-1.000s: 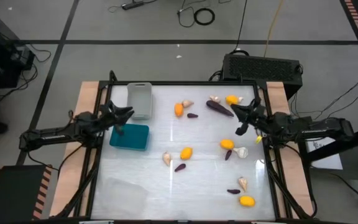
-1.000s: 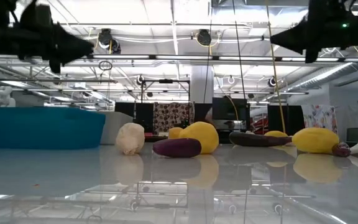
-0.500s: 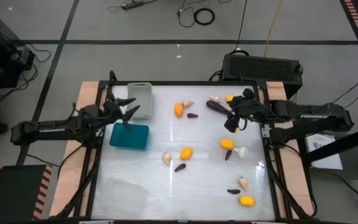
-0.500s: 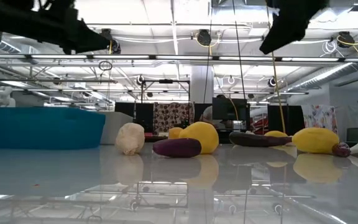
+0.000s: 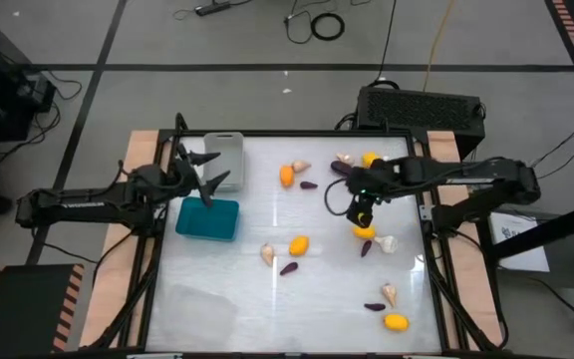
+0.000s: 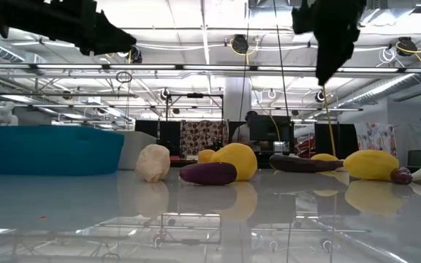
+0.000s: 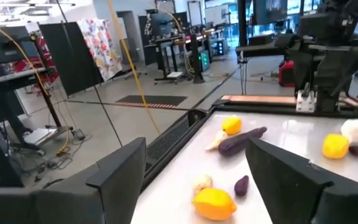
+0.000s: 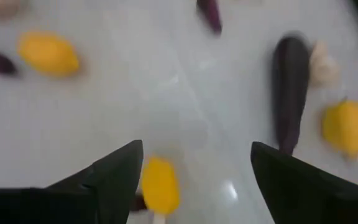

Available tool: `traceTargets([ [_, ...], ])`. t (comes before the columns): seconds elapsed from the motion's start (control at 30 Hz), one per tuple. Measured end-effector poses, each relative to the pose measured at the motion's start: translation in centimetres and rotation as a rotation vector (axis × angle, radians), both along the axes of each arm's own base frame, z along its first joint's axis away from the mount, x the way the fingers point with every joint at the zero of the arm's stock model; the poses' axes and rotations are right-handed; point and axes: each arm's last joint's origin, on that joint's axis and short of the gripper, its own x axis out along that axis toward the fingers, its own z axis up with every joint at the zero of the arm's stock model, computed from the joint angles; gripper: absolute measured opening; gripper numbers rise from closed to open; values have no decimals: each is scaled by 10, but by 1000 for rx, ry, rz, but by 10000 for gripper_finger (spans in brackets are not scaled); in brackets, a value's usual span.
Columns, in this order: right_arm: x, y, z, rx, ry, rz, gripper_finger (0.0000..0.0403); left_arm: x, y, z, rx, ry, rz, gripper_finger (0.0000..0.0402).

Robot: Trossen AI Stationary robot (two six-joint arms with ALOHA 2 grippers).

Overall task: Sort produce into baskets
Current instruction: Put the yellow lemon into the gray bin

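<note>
Still unfilled: teal bin (image 5: 207,219), grey bin (image 5: 224,160) (both bare inside)

The right claw (image 8: 194,180) hangs over the pale worktop (image 8: 104,106) with its two dark fingers (image 8: 114,174) spread wide; a yellow fruit (image 8: 160,185) lies between them; beyond lie a long eggplant (image 8: 289,87), a garlic bulb (image 8: 324,62) touching it, and two more yellow fruits (image 8: 47,53).
</note>
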Motion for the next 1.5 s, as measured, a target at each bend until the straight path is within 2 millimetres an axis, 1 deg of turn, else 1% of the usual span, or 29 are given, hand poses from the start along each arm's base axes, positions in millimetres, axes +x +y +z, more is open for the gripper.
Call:
traceTargets([
  [0.17, 12, 10, -28, 115, 132, 35, 303, 0, 0, 0, 36, 15, -1, 283],
  [0.33, 23, 16, -58, 106, 282, 86, 304, 0, 0, 0, 43, 19, -4, 283],
  [0.47, 26, 16, -80, 106, 367, 105, 304, 0, 0, 0, 43, 20, -5, 283],
  [0.63, 21, 16, -102, 113, 455, 116, 304, 0, 0, 0, 42, 21, -5, 283],
  [0.8, 17, 18, -119, 185, 442, 127, 304, 0, 0, 0, 42, 21, -6, 283],
  [0.97, 10, 17, -136, 187, 434, 128, 304, 0, 0, 0, 41, 20, -6, 283],
  [1.1, 10, 17, -145, 184, 389, 132, 303, 0, 0, 0, 41, 20, -6, 283],
  [1.23, 12, 17, -145, 183, 367, 132, 284, 0, 0, 0, 42, 20, -6, 283],
  [1.33, 13, 18, -143, 191, 372, 131, 253, 0, 0, 0, 42, 21, -6, 283],
  [1.4, 12, 18, -142, 210, 382, 130, 224, 0, 0, 0, 44, 24, -6, 283],
  [1.5, 16, 18, -135, 211, 381, 123, 178, 0, 0, -1, 54, 44, -6, 283],
])
